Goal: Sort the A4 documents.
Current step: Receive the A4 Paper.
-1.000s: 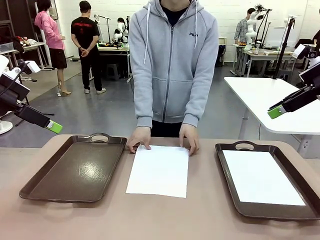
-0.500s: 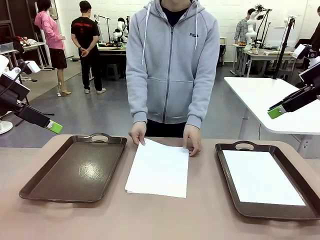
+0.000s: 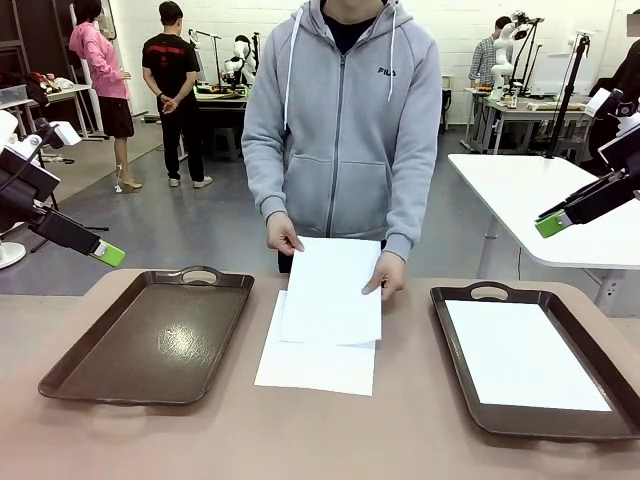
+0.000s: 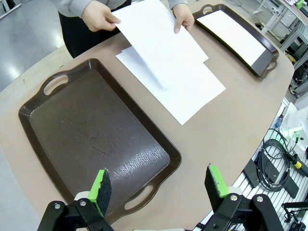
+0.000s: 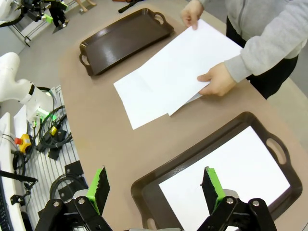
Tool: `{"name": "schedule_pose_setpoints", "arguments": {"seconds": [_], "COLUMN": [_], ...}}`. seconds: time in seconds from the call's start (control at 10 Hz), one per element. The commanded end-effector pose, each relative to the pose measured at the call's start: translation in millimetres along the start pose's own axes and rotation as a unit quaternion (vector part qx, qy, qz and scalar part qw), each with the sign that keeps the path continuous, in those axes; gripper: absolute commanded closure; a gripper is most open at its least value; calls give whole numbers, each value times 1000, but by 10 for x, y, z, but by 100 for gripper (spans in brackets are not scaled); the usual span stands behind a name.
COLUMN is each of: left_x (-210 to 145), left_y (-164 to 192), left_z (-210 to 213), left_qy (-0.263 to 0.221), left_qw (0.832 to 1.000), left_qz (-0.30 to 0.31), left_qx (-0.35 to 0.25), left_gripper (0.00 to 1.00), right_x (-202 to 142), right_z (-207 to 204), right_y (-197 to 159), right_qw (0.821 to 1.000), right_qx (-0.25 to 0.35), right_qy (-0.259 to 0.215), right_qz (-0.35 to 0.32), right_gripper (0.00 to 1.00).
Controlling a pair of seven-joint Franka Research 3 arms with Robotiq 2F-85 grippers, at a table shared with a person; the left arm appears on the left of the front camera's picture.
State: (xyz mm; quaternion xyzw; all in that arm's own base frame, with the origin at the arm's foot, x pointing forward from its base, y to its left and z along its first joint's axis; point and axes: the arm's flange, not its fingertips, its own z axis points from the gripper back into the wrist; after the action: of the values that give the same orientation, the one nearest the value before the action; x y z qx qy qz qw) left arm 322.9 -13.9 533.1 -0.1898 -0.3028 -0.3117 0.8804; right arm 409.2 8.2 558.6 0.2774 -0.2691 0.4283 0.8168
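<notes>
The person's two hands hold one white A4 document tilted up above the table's middle. Another sheet lies flat beneath it. A third sheet lies in the dark brown right tray. The left tray holds nothing. My left gripper hangs open high above the left tray's near end. My right gripper hangs open high above the right tray. Both are well apart from every sheet. In the front view the left gripper is at the far left and the right gripper at the far right.
The person stands at the table's far edge, between the trays. The left tray and the flat sheet lie side by side with a narrow strip of tabletop between them. Cables and a rail lie off the table's edge.
The person has lifted the top sheet off the table with both hands, uncovering a second sheet beneath. Neither gripper has moved.
</notes>
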Motion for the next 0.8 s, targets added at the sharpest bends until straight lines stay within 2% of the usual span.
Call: {"name": "schedule_pose_setpoints", "arguments": {"seconds": [0.0, 0.7], "left_x": [-3, -3], "left_y": [4, 4], "left_z": [0, 0], "left_qy": [-2, -2], "left_qw": [1000, 1000], "left_qz": [1, 1], "left_qx": [-3, -3], "left_gripper": [0, 0], "right_x": [-20, -20], "right_z": [-12, -12], "right_y": [11, 11], "right_qw": [1000, 1000], "right_qx": [7, 7], "right_qy": [-12, -12], "right_qz": [2, 2], "right_gripper": [0, 0]}}
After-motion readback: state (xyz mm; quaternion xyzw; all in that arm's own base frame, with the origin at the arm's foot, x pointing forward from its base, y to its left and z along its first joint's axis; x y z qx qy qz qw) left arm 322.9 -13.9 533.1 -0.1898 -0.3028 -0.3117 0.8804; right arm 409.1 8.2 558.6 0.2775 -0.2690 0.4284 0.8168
